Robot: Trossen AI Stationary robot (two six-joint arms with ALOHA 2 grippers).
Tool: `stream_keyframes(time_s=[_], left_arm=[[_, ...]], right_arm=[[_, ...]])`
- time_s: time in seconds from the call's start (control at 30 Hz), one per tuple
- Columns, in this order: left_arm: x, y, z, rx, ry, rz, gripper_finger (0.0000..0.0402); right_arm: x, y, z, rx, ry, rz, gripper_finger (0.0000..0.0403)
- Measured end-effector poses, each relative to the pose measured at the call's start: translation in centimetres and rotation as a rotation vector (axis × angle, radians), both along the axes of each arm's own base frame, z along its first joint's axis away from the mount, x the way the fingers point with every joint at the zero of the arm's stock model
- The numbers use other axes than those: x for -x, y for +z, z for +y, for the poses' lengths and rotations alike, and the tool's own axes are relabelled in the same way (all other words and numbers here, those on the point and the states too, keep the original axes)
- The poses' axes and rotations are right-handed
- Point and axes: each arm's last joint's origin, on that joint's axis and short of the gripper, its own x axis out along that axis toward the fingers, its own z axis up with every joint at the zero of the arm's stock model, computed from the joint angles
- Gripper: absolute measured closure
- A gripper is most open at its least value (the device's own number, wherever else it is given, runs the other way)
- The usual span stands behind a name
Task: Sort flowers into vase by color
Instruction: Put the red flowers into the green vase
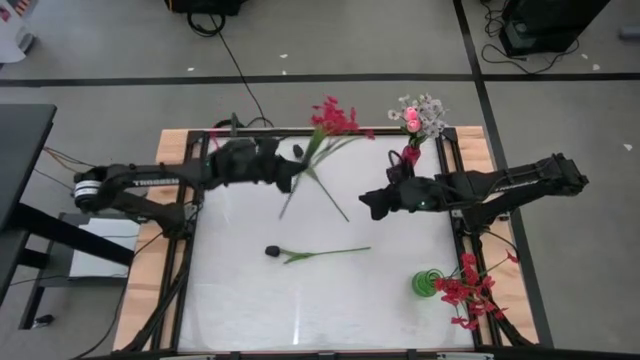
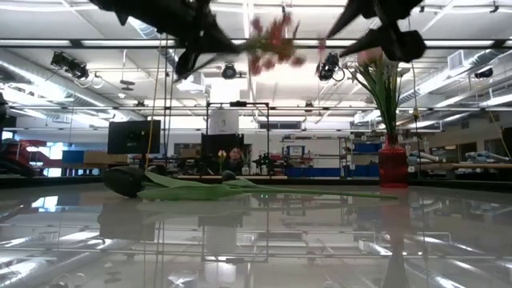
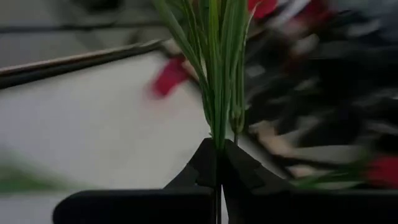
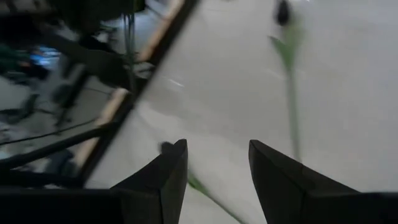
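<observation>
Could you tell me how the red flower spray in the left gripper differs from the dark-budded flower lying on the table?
The red flower spray is held up off the table, its stems pinched in the shut left gripper; the dark-budded flower lies flat on the white table, untouched. The spray carries many red blossoms on several stems; the dark-budded flower has one nearly black bud on a single stem. Both have thin green stems and leaves.

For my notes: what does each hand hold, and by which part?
Left hand grips the red flower spray by its green stems; right hand is open, empty.
</observation>
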Motion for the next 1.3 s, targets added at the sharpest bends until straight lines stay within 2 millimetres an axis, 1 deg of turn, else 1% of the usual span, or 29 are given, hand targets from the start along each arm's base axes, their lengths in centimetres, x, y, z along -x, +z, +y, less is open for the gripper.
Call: stream_keyframes(time_s=[0.07,0.17,0.33,0.43,0.53,0.67,0.83,0.9,1.0,1.2,1.3], left_arm=[[-0.4,0.0,-1.3,-0.012,-0.050,-0.121,0.0391],[-0.8,0.0,-3.1,-0.038,-0.119,-0.225,0.0391],[-1.6,0.4,-5.7,-0.117,-0.190,-0.308,0.0391],[-2.0,0.5,-7.1,-0.151,-0.204,-0.349,0.0391],[-2.5,0.3,-8.1,-0.169,-0.214,-0.377,0.0391],[-3.0,0.1,-8.8,-0.167,-0.224,-0.415,0.0391],[-3.4,-0.5,-9.4,-0.162,-0.243,-0.399,0.0391],[-3.3,-0.4,-9.5,-0.162,-0.247,-0.400,0.0391],[-3.3,-0.5,-9.5,-0.164,-0.248,-0.392,0.0390],[-3.4,-0.8,-9.5,-0.170,-0.251,-0.365,0.0388],[-3.4,-0.8,-9.4,-0.173,-0.246,-0.364,0.0371]], right_arm=[[-0.4,0.5,-0.2,0.018,0.038,-0.053,0.0224],[-1.0,1.6,-0.4,0.070,0.101,-0.157,0.0224],[-2.1,3.6,-0.3,0.234,0.177,-0.347,0.0224],[-3.0,4.1,-0.1,0.279,0.244,-0.444,0.0219],[-4.1,3.9,0.2,0.292,0.289,-0.489,0.0209],[-5.7,3.1,0.6,0.313,0.340,-0.527,0.0198],[-6.9,2.6,0.8,0.329,0.337,-0.587,0.0203],[-7.2,2.4,0.8,0.330,0.332,-0.581,0.0213],[-7.3,2.1,0.7,0.328,0.338,-0.564,0.0242],[-7.3,1.9,0.7,0.364,0.354,-0.539,0.0330],[-7.3,1.8,0.4,0.401,0.370,-0.509,0.0377]])
